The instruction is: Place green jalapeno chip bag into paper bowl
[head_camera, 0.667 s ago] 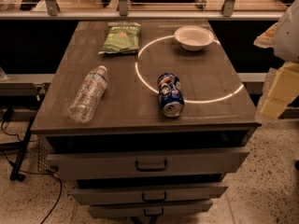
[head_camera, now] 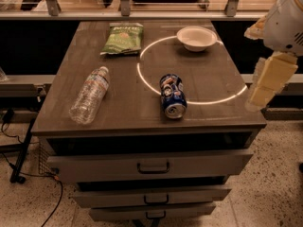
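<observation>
The green jalapeno chip bag (head_camera: 123,38) lies flat at the far left of the cabinet top (head_camera: 118,103). The white paper bowl (head_camera: 196,37) stands empty at the far right of the top, about a bag's width to the right of the bag. My gripper (head_camera: 269,82) hangs at the right edge of the view, beside and just off the cabinet's right edge, well in front of the bowl and far from the bag. It holds nothing that I can see.
A blue soda can (head_camera: 172,96) lies on its side near the middle front. A clear plastic water bottle (head_camera: 90,94) lies at the front left. A bright ring of light (head_camera: 142,74) crosses the top. Drawers (head_camera: 152,167) are below, a railing behind.
My gripper has shifted slightly left, toward the cabinet's right edge. The bag, bowl, can and bottle have not moved.
</observation>
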